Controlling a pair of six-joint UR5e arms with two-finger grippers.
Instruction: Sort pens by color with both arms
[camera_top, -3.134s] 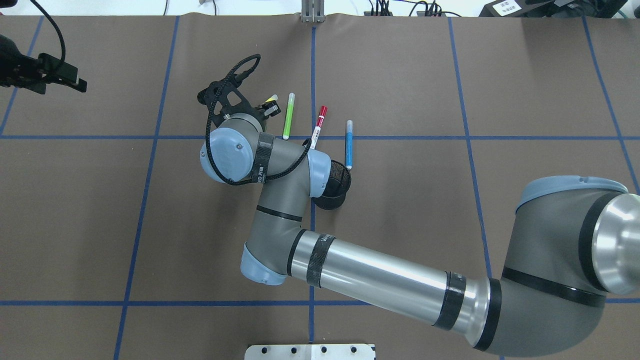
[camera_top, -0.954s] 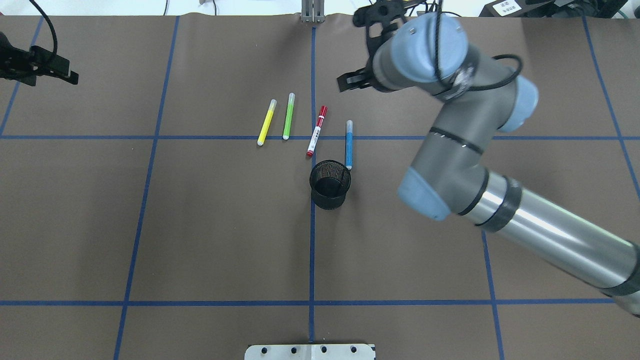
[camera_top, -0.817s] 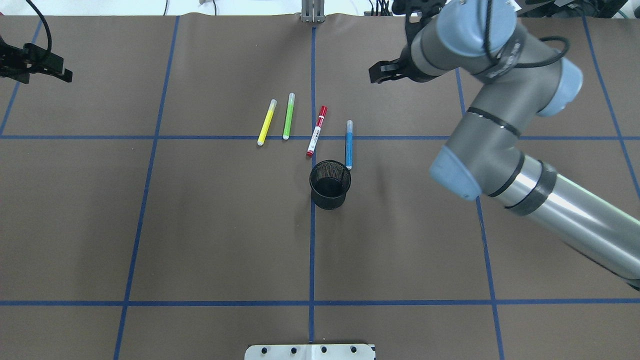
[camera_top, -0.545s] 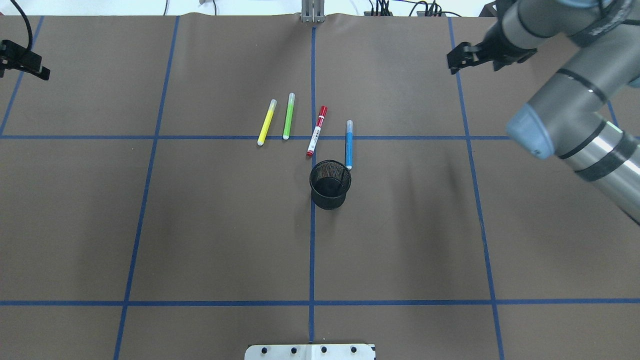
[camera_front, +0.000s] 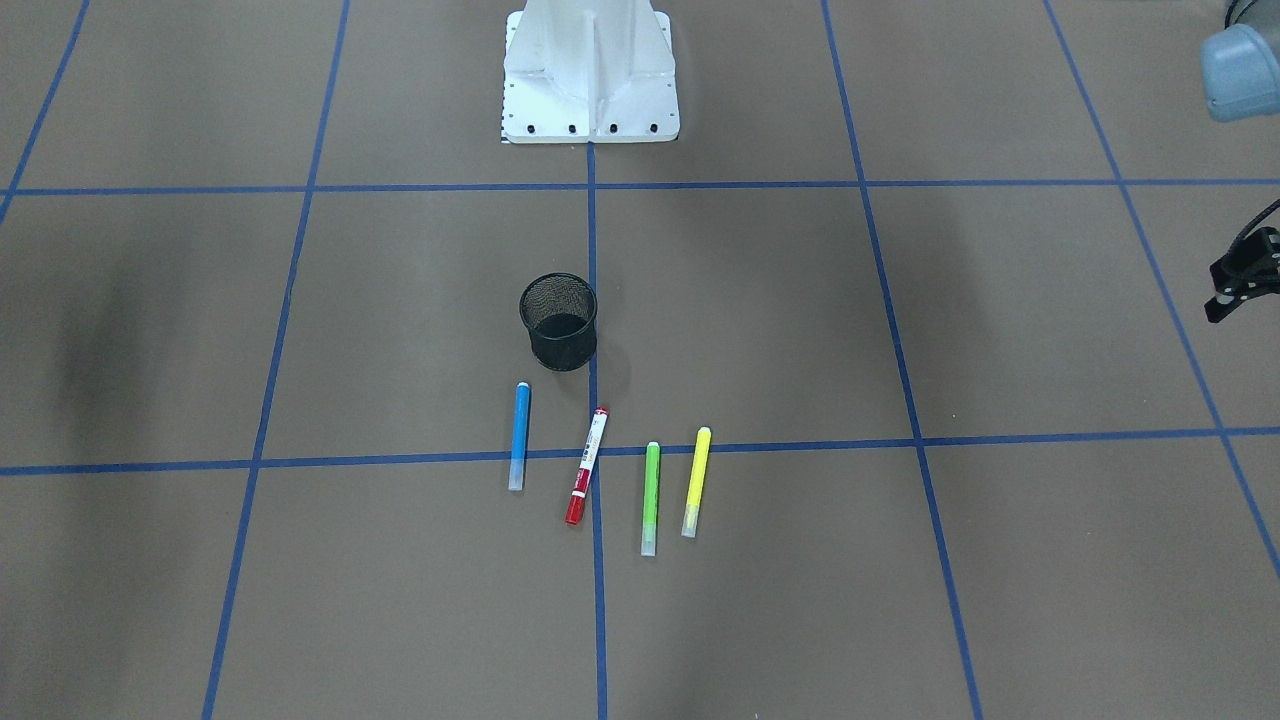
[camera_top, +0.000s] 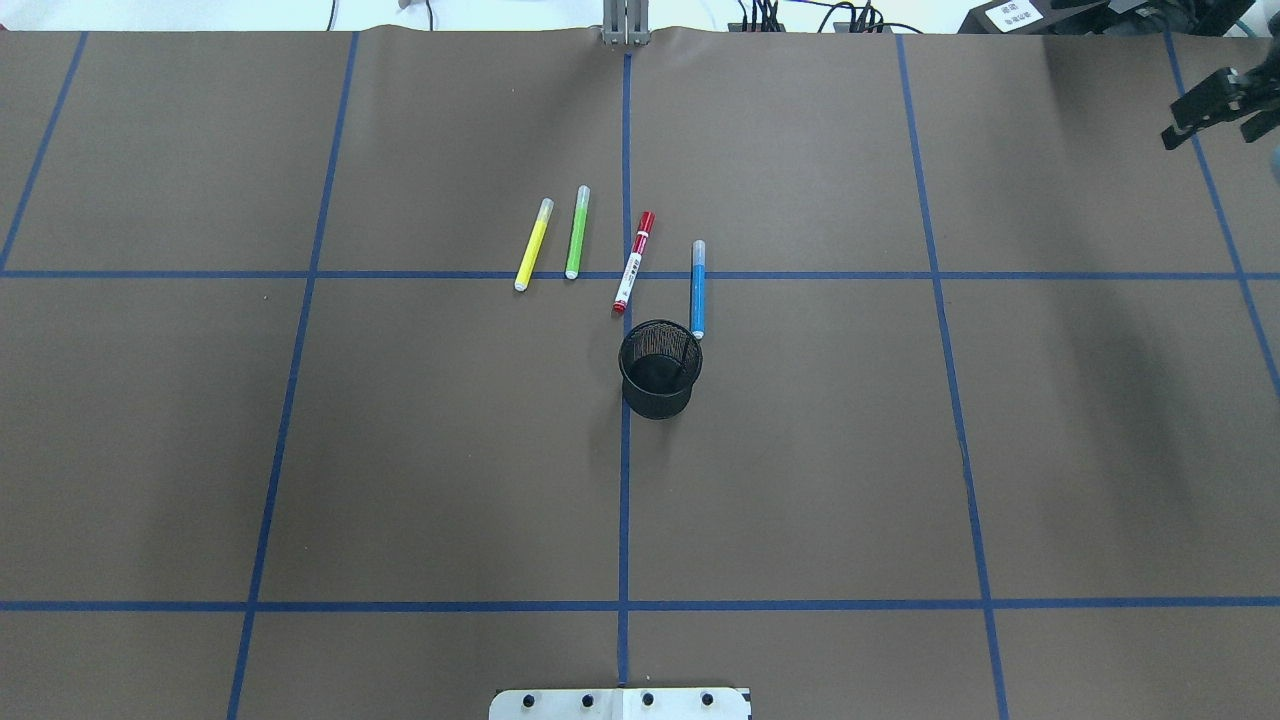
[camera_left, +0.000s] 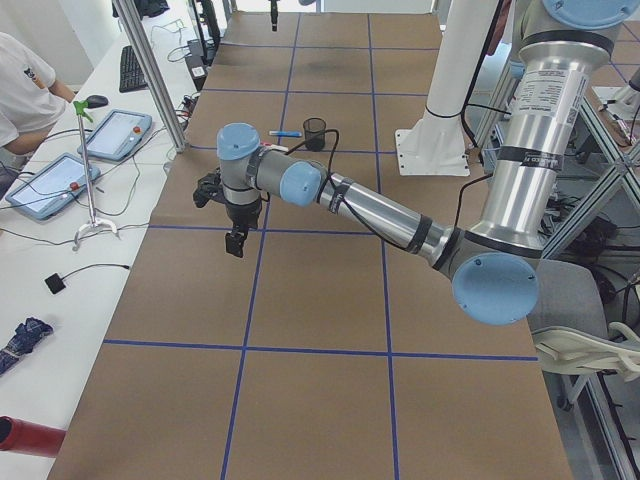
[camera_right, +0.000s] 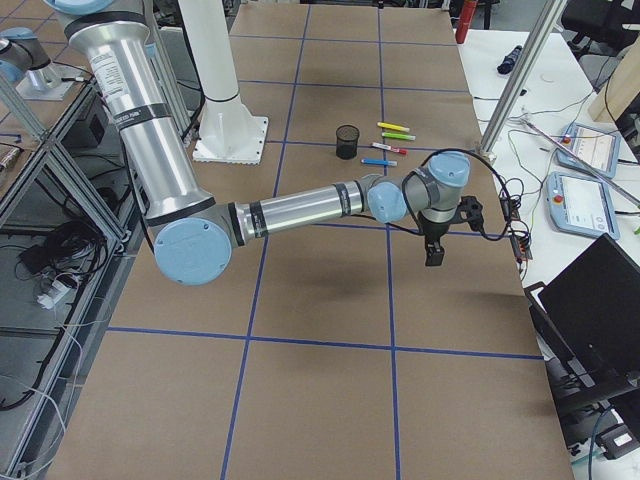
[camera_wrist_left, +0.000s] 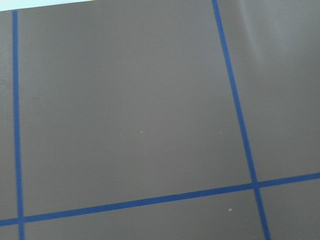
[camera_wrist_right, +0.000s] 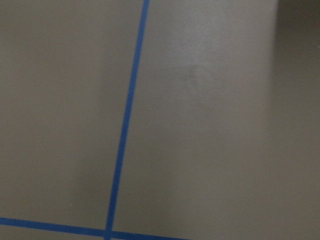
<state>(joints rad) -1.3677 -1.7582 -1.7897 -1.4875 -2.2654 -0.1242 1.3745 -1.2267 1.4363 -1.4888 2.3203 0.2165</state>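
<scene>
Overhead exterior: pens (camera_top: 697, 290) lie rowed by colour, seemingly sorted.
Left tool (camera_left: 236, 243) and right tool (camera_right: 433, 255) hang wide for clearance; spread or pressed, cannot tell.

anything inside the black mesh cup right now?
No pens show inside the black mesh cup, only its dark floor. All four slim marker pens lie outside it. Its near inner wall is hidden from overhead.
</scene>
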